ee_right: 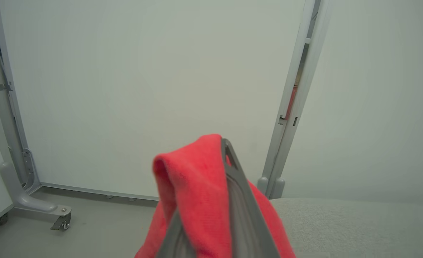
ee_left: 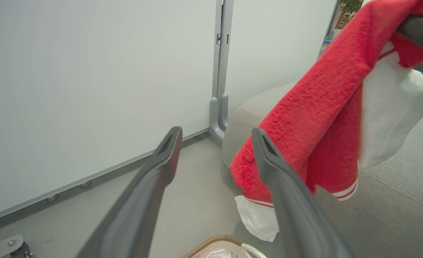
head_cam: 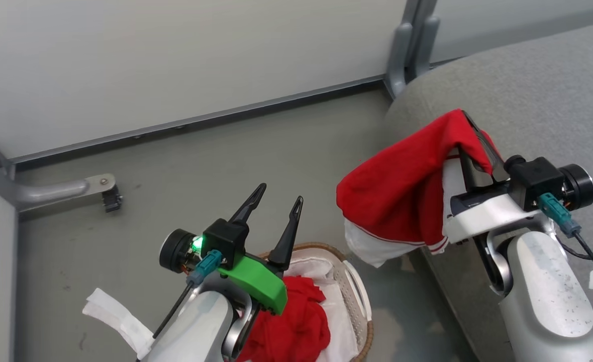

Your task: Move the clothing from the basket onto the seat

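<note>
While the right hand [head_cam: 470,125] pinches one red garment [head_cam: 402,186], which hangs draped over its fingers at the grey seat's [head_cam: 527,85] rounded corner, the left hand [head_cam: 280,193] hovers wide open and empty above the basket [head_cam: 354,291], where the other red garment [head_cam: 296,322] lies.

You had open floor [head_cam: 226,146] between the partition wall [head_cam: 176,50] and the basket [head_cam: 353,289], with only a caster foot [head_cam: 108,193] far left. On your right the seat [head_cam: 537,85] offered broad room past the hanging red garment [head_cam: 402,186], which draped from the right gripper [head_cam: 468,121] by its near corner. The left gripper [head_cam: 280,193], fingers spread, hung over the basket's mouth.
</note>
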### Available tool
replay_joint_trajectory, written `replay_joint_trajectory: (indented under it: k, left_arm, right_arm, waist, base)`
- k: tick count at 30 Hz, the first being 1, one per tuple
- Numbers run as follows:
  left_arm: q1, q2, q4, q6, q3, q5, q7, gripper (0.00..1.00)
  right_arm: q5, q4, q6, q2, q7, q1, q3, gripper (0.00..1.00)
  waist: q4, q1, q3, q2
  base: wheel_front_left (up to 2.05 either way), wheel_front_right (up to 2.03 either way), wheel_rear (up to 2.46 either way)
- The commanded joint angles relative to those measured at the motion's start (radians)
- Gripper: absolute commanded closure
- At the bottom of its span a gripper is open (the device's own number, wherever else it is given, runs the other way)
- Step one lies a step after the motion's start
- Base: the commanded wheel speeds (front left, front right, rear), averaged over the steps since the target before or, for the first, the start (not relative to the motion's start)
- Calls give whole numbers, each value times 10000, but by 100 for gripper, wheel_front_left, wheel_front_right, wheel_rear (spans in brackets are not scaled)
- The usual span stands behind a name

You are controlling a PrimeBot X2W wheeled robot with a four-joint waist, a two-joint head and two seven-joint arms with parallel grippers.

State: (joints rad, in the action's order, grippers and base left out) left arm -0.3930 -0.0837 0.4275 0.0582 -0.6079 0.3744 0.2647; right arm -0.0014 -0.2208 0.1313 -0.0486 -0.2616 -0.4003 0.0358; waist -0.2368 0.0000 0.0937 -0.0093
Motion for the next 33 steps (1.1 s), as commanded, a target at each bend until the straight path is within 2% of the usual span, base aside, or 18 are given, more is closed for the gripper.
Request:
replay_joint_trajectory:
  k: [1, 9, 15, 24, 33]
  left_arm:
    - [-205, -12, 11, 59, 52, -98, -6, 0]
    - [-589, -104, 375, 228, -57, -514, -5, 0]
    - [-822, -157, 637, 326, -186, -676, -5, 0]
    - [-1218, -190, 854, 435, -378, -870, -5, 0]
    - [-1891, -127, 623, 490, -753, -1083, -97, 0]
  right_arm:
    - [-41, 84, -10, -32, -53, -130, -117, 100]
    - [214, 170, -10, -21, -51, -282, -618, 100]
    - [414, 204, -10, -21, -51, -302, -813, 100]
    - [463, -132, -10, -27, -53, -1122, -1499, 100]
    - [-1409, -401, -10, -160, -53, -3799, -3205, 100]
  waist:
    - [-1195, 0, 748, 93]
    - [-2484, 0, 1539, 93]
    - [-2783, 0, 1924, 93]
    - [-2510, 0, 2604, 93]
    - [-1546, 0, 3781, 93]
  base:
    - [0, 0, 0]
    - [0, 0, 0]
    - [0, 0, 0]
    - [0, 0, 0]
    - [0, 0, 0]
